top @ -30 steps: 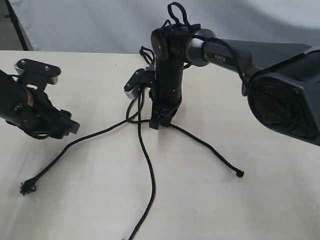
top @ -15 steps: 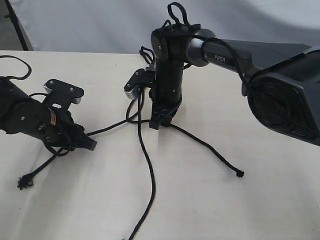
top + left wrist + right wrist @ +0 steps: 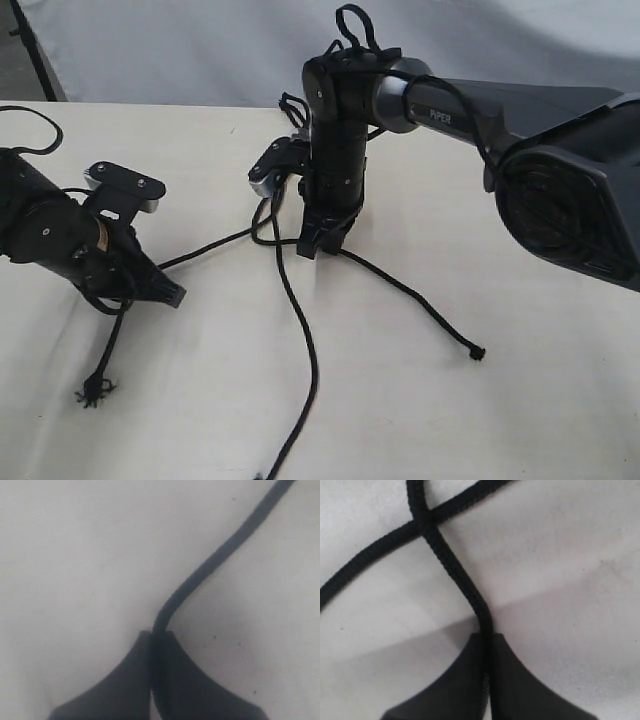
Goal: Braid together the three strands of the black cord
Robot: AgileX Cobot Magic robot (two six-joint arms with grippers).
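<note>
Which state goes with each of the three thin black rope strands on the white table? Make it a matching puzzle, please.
Things:
1. left thin black rope strand
2. middle strand
3. right strand

States:
A. pinched in the shut right gripper, ending in a small knot
B. pinched in the shut left gripper
C. reaches the lower edge of the exterior view

Pairs: 1-B; 2-C; 3-A

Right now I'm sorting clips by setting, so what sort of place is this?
Probably a robotics lab bench: a robot's left arm and right arm handle a black cord on a pale table, with a plain grey backdrop behind.
</note>
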